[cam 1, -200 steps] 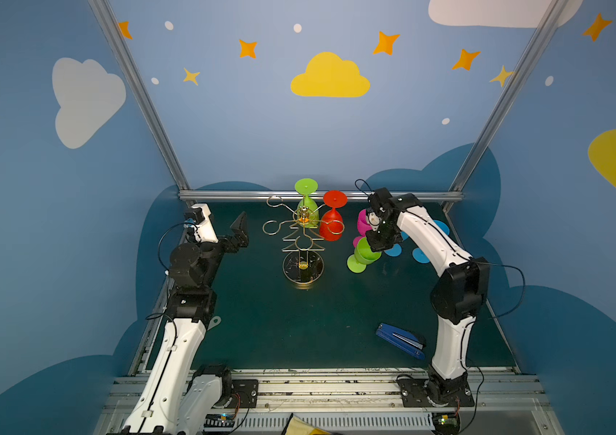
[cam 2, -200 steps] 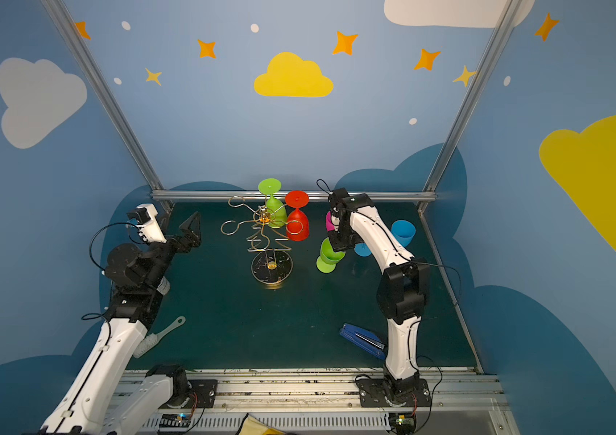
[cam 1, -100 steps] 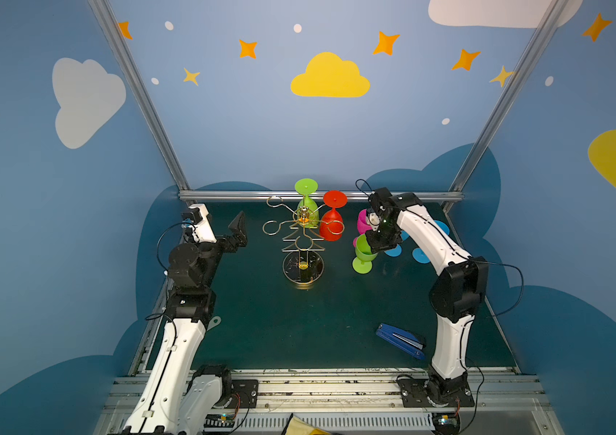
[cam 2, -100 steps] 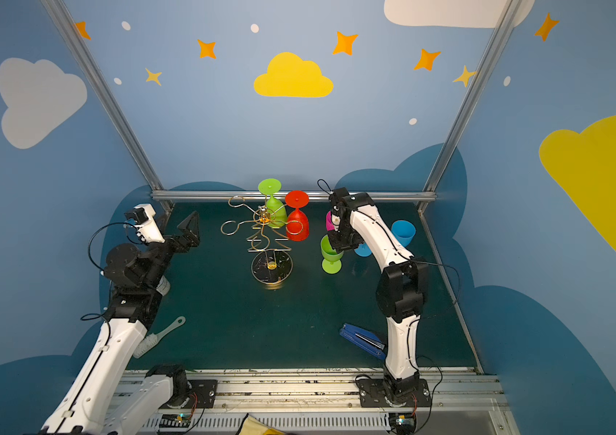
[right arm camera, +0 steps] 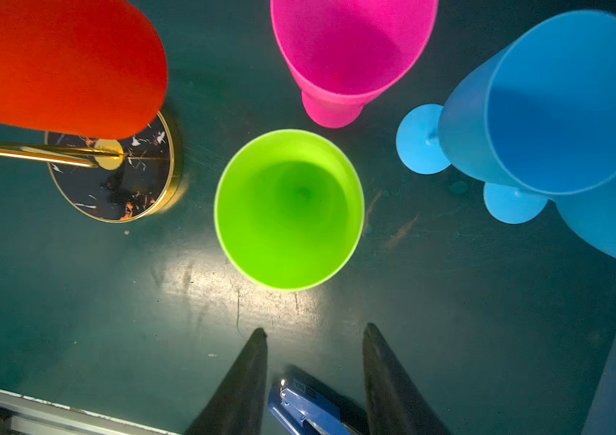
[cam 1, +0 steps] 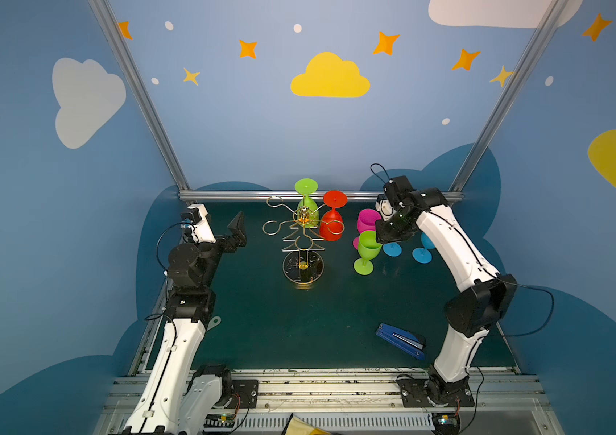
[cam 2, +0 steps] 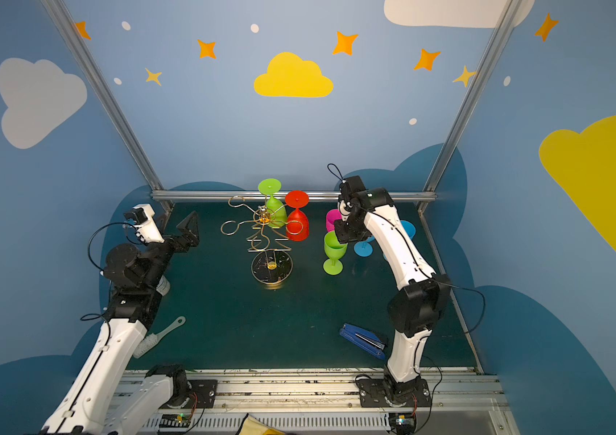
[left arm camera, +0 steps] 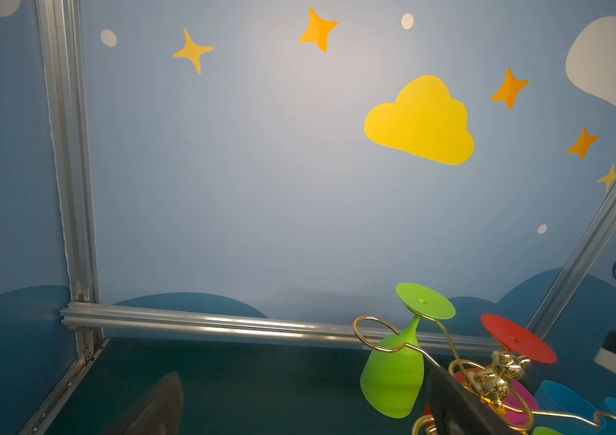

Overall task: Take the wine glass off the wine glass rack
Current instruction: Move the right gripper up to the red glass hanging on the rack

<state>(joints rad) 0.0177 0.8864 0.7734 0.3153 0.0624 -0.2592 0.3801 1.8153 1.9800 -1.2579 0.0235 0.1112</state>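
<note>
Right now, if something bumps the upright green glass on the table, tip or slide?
Likely tips: the upright green glass is tall on a thin stem and small foot. Looks like light matte plastic, so probably not fragile. Tipped, its round bowl would roll.

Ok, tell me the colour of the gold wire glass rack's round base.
The round base is black, flecked white and orange, gold-rimmed; best in the right wrist view.

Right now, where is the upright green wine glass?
The upright green glass stands right of the rack, in front of the pink glass, in both top views.
</note>
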